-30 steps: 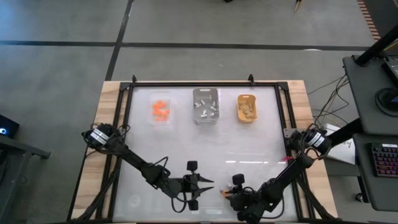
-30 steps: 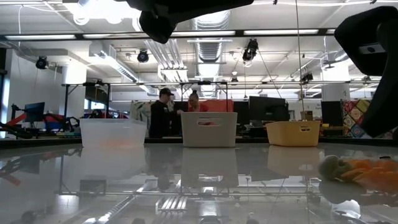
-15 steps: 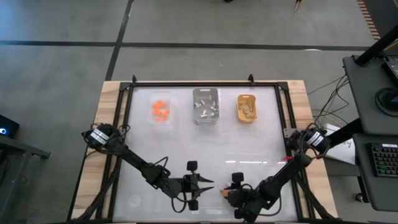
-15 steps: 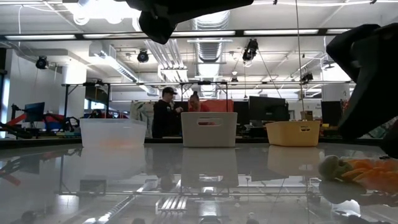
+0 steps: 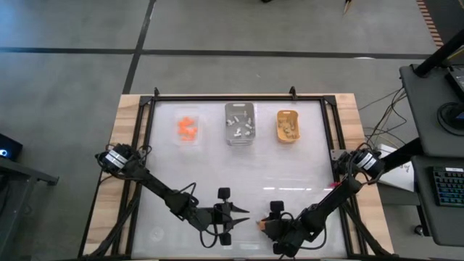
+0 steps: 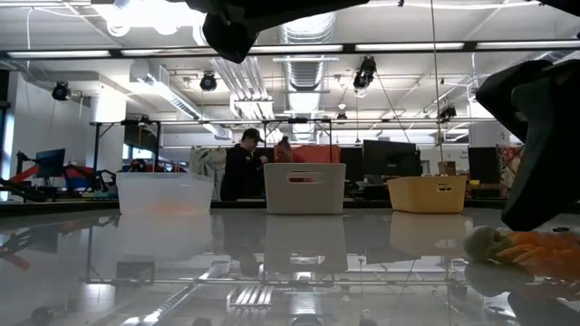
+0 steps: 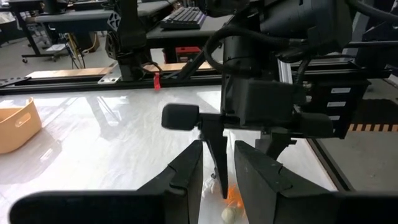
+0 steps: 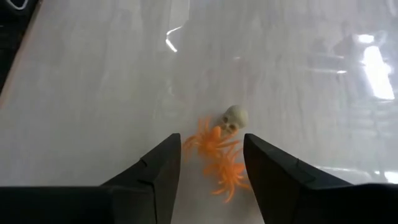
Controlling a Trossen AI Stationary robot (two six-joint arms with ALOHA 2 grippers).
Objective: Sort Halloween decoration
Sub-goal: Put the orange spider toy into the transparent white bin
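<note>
The left gripper [image 5: 243, 212] waits near the counter's [image 5: 239, 174] front edge, fingers narrowly parted, pinching nothing. Just beside it, the right gripper [image 8: 208, 180] hangs spread above two orange spiders [image 8: 217, 158] touching a pale skull [image 8: 234, 118]. To do this well, lower straight down onto one spider, clear of the skull, before closing. Far-side trays already hold sorted pieces.

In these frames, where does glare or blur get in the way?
Low view: ceiling lights mirror off the glossy table; the orange trinkets at the right edge look soft. Right wrist view: bright streaks on the surface, yet the orange trinkets and tan skull stay clear. High view: mild sheen only.
</note>
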